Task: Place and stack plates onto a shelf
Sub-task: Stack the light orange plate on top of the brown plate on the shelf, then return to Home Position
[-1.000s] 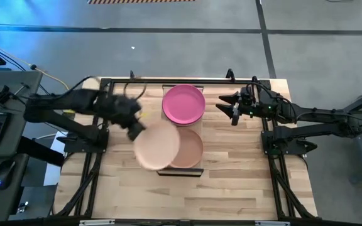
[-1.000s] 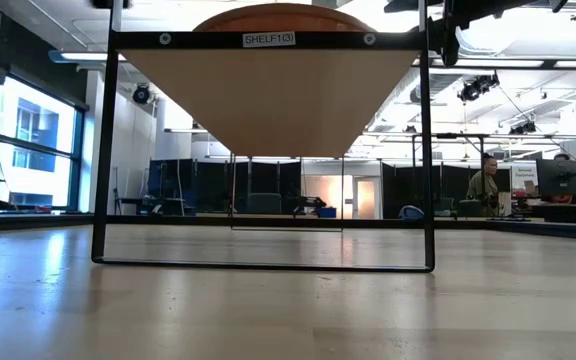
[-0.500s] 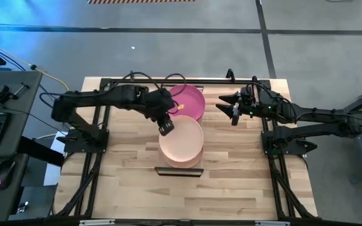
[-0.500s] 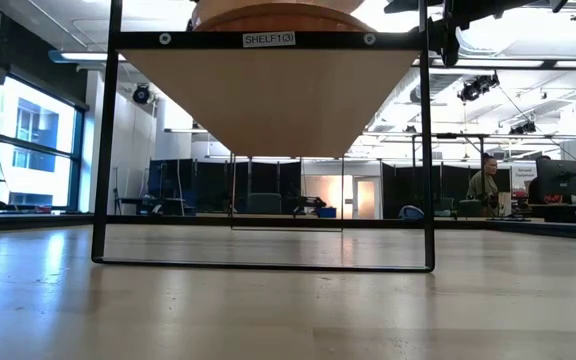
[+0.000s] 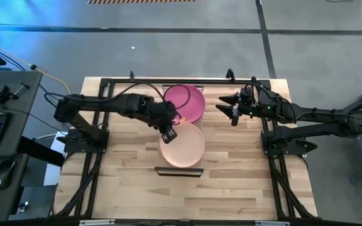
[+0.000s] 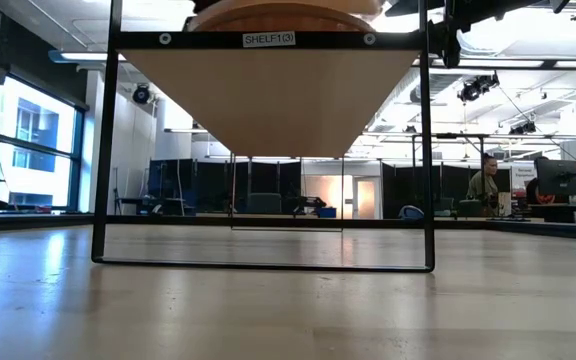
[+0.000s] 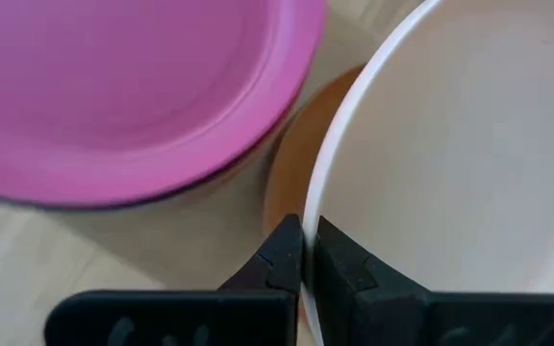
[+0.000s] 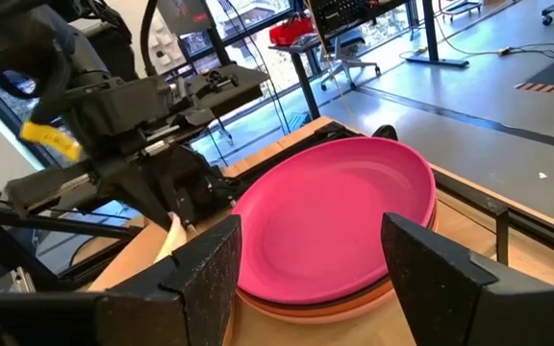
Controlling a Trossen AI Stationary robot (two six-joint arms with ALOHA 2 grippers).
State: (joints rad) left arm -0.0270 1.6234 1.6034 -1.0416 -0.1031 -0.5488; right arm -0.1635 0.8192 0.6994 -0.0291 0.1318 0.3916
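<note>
Overhead looks straight down, low looks level under the shelf (image 6: 268, 95); wrist views share the magenta plate (image 8: 339, 221)

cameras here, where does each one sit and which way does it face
High view: overhead, straight down; both arms, left end effector gripping the light pink plate.
Low view: tabletop height, facing the shelf and the room.
Left wrist view: down past its fingers clamping that plate's rim.
Right wrist view: across the magenta plate, toward the left arm.
High and wrist views share the magenta plate.

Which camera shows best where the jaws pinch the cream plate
The left wrist view: the left gripper is shut on the cream plate at its rim. The high view shows that plate whole but the pinch small; the low view shows only stack edges.
</note>
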